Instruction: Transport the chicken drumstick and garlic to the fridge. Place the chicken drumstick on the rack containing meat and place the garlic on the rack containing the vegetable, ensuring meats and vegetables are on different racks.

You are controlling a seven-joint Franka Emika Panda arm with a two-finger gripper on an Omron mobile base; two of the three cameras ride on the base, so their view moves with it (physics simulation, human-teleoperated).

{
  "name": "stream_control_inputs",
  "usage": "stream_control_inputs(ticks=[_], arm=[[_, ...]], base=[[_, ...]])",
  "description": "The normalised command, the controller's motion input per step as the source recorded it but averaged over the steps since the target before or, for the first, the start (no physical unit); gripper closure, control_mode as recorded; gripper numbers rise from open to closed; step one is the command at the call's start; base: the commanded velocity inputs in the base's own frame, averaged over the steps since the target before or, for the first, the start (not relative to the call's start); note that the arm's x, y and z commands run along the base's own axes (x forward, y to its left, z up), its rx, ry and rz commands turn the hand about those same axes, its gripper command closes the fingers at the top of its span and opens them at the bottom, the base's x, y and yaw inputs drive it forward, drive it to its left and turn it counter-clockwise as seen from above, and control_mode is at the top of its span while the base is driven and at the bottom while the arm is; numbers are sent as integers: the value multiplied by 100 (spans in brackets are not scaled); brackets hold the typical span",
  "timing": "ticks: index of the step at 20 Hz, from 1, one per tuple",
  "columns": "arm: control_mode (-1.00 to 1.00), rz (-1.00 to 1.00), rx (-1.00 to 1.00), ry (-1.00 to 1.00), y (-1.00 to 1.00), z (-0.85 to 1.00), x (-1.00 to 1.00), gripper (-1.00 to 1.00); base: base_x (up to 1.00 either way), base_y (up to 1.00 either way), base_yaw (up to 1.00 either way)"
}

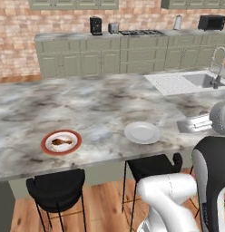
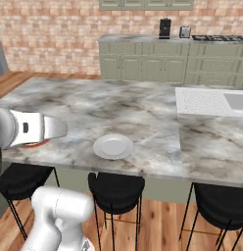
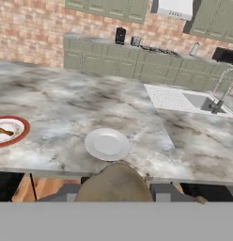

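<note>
A white robot arm stands at the near side of a marble kitchen island (image 1: 100, 104), its gripper (image 3: 116, 190) raised above the counter edge with a pale tan rounded thing, apparently the garlic (image 3: 114, 184), filling the space between the two dark finger tips (image 3: 158, 192) in the hand view; the claw sits partly closed around it, roughly midway in its travel, the bulb touching both tips as far as can be told. The chicken drumstick (image 1: 61, 142) lies on a red-rimmed plate (image 1: 45, 144) towards the left end of the island, seen from the left base camera, its thin bone end pointing right. A plain white plate (image 1: 142, 132) rests near the front edge of the island, well apart from the red-rimmed one and just beyond the held bulb in the hand view. Black bar stools (image 1: 56, 189) are tucked under the counter. A sink (image 1: 202, 80) with a curved tap (image 1: 217, 63) is set into the island's right end. Along the brick back wall run grey-green cabinets (image 1: 105, 61), a coffee machine (image 1: 95, 25), a toaster (image 1: 113, 28), a hob (image 1: 141, 32) and a dark microwave (image 1: 211, 22)
</note>
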Motion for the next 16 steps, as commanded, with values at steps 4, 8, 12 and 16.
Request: stream_control_inputs(ticks=[4,8,12,16], arm=[[100,0,0,0,0,0,0,100],[100,0,0,0,0,0,0,100],[100,0,0,0,0,0,0,100],[100,0,0,0,0,0,0,100]], base=[[-70,83,14],[-37,100,23],[-56,100,27],[-44,100,51]])
